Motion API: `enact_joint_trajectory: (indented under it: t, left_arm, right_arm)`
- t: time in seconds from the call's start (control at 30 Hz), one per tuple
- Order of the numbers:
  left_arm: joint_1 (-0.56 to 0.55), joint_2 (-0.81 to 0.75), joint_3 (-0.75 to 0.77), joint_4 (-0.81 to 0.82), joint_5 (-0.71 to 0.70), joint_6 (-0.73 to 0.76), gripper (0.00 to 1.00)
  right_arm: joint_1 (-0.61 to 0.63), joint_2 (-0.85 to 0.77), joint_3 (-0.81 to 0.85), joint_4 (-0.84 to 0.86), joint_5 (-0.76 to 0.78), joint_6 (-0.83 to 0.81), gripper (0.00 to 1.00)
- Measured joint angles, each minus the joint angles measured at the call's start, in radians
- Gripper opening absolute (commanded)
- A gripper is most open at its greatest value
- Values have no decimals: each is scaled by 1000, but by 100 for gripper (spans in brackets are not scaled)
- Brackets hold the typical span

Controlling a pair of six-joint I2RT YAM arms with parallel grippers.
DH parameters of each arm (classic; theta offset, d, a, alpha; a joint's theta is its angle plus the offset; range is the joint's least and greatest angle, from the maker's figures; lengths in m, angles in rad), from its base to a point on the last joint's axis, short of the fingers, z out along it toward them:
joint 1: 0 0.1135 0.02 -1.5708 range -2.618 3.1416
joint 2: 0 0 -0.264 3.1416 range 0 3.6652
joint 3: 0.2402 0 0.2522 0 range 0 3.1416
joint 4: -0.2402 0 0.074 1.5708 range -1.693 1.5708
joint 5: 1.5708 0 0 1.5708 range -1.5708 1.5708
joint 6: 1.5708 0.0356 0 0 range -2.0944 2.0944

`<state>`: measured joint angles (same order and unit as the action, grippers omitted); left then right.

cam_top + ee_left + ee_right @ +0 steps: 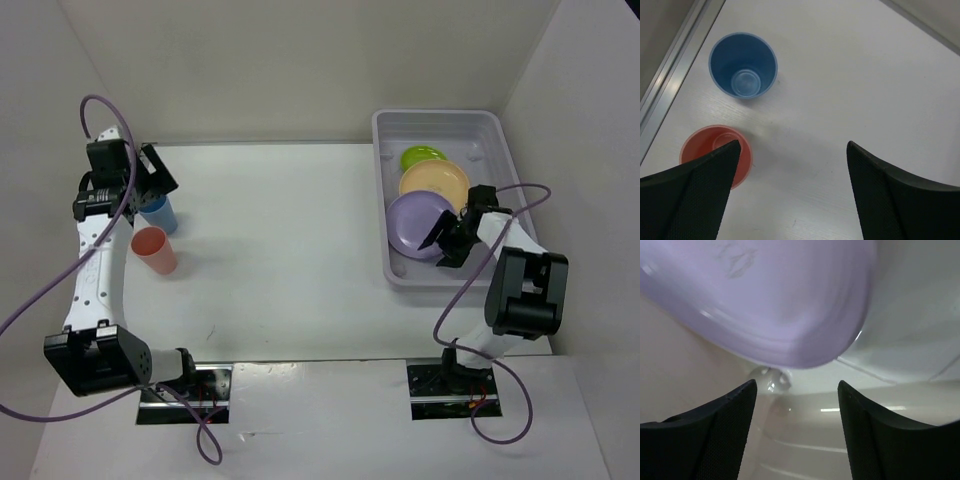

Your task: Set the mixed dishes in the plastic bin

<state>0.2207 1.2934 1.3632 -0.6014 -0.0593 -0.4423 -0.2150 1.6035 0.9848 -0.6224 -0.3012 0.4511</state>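
The plastic bin [437, 116] stands at the back right. In it lie a lime green plate [422, 156], a pale orange plate [433, 181] and a lavender plate [408, 220]. My right gripper [433, 254] hangs open inside the bin at the lavender plate's near edge. In the right wrist view the lavender plate [770, 300] is blurred above my open right gripper [796, 382], with nothing between the fingers. At the far left a blue cup [743, 65] and a salmon-red cup [710, 150] stand upright. My left gripper [793, 142] is open above the table beside them.
White walls close in the table on the left, back and right. The blue cup [160, 213] and the salmon-red cup [154, 250] stand close to the left wall. A purple cable [40, 290] loops off the left arm.
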Motion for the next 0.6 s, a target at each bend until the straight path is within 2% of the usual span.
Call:
enact_joint_trajectory:
  t: [0.17,0.37,0.6]
  left_arm:
    - [0,34,-14,-30,-26,26,76]
    - [0,65,-69,-77,-18,51,72]
    - [-10,120,-141,-114,-46,54,72]
  right_arm:
    - [66,-145,66,-59,85,13,72]
    - [224,-284,258,-59,147,34,72]
    - [280,-287,285,-61,140,45,72]
